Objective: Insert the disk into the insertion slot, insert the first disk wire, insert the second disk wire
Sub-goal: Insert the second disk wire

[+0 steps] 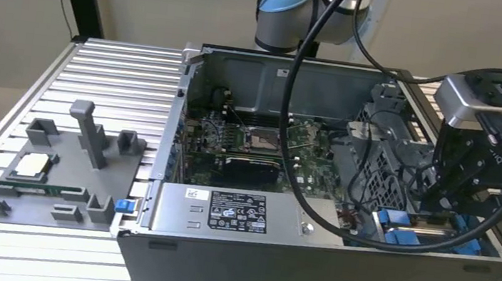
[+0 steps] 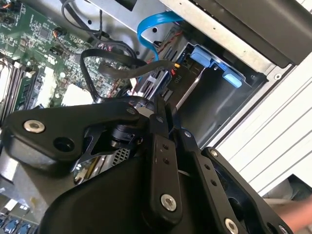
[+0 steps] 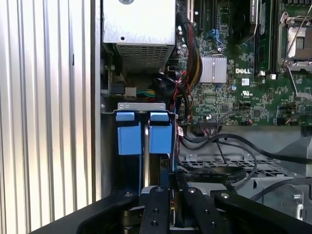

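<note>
Ribbed aluminium table (image 1: 97, 64) carries one open computer case (image 1: 311, 277) and, toward the exterior view's left, one grey fixture tray (image 1: 54, 181) with several upright posts. One robot arm reaches into the case from the exterior view's right; its gripper (image 1: 445, 200) hangs low over the corner of the case where blue parts show.

Count inside the case: one green motherboard (image 1: 261, 138) with one square processor socket (image 1: 262, 140); one grey box with a white-and-black label (image 1: 237, 214) along the near wall; two blue plastic tabs (image 3: 129, 134) side by side in the first wrist view, at the mouth of the insertion slot (image 3: 141, 105). One flat blue cable (image 2: 151, 27) loops above the bay in the second wrist view. A bundle of black wires (image 3: 214, 141) lies beside the bay, over the edge of the motherboard.

Fingers: in both wrist views the two black fingers (image 3: 155, 209) stand nearly together, with only a narrow gap between them. In the second wrist view a black cable connector (image 2: 158, 68) sits just beyond the fingertips; contact or grip cannot be told.

Disk (image 3: 160, 139): seated upright in the slot, blue frame end facing out, silver edge running down behind it. Label not visible from these angles.
</note>
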`<move>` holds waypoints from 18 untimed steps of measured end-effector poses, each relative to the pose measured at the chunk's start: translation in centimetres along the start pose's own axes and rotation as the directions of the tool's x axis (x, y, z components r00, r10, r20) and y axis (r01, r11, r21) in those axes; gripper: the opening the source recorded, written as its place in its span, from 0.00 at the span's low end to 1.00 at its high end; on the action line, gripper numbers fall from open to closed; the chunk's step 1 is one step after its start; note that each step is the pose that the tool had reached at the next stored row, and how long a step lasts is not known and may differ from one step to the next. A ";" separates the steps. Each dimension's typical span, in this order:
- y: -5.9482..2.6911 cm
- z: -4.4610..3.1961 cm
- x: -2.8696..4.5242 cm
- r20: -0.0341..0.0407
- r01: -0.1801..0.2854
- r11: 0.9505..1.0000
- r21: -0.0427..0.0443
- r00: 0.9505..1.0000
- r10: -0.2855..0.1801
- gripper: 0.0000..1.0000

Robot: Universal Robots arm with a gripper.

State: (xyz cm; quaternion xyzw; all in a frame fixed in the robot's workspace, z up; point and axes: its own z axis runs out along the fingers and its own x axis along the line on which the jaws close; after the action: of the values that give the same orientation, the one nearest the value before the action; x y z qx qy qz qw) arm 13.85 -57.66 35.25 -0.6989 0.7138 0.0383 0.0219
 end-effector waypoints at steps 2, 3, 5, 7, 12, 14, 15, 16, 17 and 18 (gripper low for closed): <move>-0.01 0.13 0.02 0.002 0.000 1.000 0.004 1.000 0.000 0.00; -0.01 0.23 0.02 0.002 0.001 1.000 0.005 1.000 -0.001 0.00; -0.03 0.36 0.03 0.004 0.001 1.000 0.006 1.000 -0.001 0.00; -0.09 0.43 0.04 0.007 0.001 1.000 0.007 1.000 -0.001 0.00; -0.48 0.52 0.04 0.011 0.001 1.000 0.007 1.000 -0.001 0.00; -0.54 0.53 0.09 0.011 0.001 1.000 0.007 1.000 -0.001 0.00; -0.59 0.53 0.14 0.011 0.001 1.000 0.007 1.000 -0.001 0.00; -0.64 0.53 0.20 0.011 0.001 1.000 0.007 1.000 -0.001 0.00; -0.67 0.53 0.27 0.011 0.001 1.000 0.007 1.000 -0.001 0.00; -0.68 0.54 0.32 0.011 0.001 1.000 0.007 1.000 -0.001 0.00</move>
State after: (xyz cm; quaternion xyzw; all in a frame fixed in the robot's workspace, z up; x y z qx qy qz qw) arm 14.51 -57.94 34.67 -0.6989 0.7135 0.0396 0.0282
